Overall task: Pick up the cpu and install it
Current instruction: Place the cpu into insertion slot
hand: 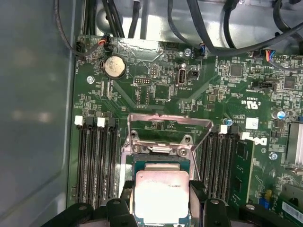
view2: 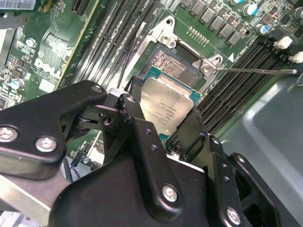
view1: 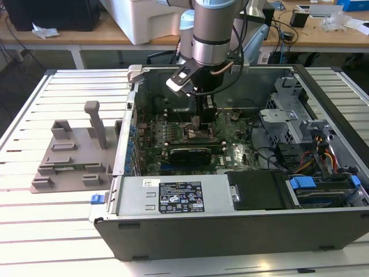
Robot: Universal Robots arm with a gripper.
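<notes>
Exterior view: we note a black-and-white rating label (view1: 180, 198) on the grey power supply (view1: 138, 202). It has rows of small print and certification marks, too fine for us to read. A small white sticker (view1: 151, 182) sits just beside it, also illegible.

Both wrist views: the cpu (view2: 166, 106) (hand: 162, 196) carries faint engraved lines across its silver lid, and we cannot make them out.

First wrist view: the motherboard (hand: 213, 90) bears white silkscreen lettering, a white board sticker (hand: 252, 122) and a white logo mark (hand: 258, 140). The logo is Dell's; we cannot read the sticker or the small lettering.
</notes>
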